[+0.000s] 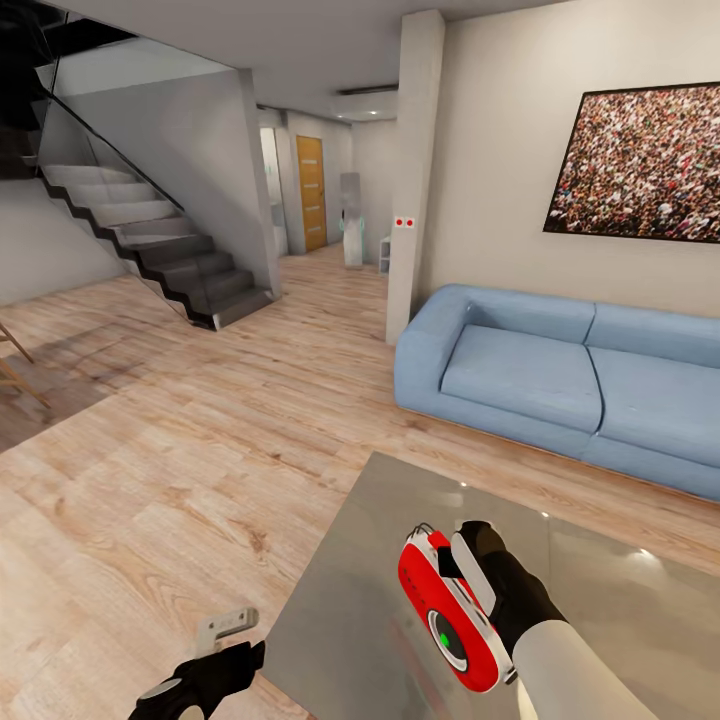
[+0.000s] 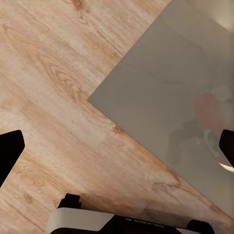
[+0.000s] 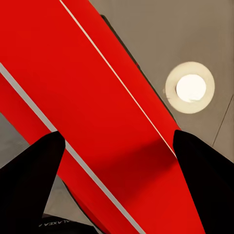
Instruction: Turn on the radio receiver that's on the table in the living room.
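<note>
The red radio receiver (image 1: 450, 610) with white side trim is held tilted over the grey glossy table (image 1: 350, 600), its face up and its round dial (image 1: 443, 632) showing green. My right gripper (image 1: 455, 575) is shut on the radio's body; in the right wrist view both black fingers (image 3: 29, 170) clamp the red casing (image 3: 117, 122). My left gripper (image 1: 228, 645) hangs open over the wood floor beside the table's near left corner (image 2: 161, 87). A faint red reflection of the radio (image 2: 208, 109) shows on the table top.
A long light-blue sofa (image 1: 560, 370) stands behind the table under a framed crowd picture (image 1: 640, 165). A white pillar (image 1: 415, 170), a staircase (image 1: 150, 240) and a hallway lie beyond. Wooden chair legs (image 1: 15, 370) show at the left edge.
</note>
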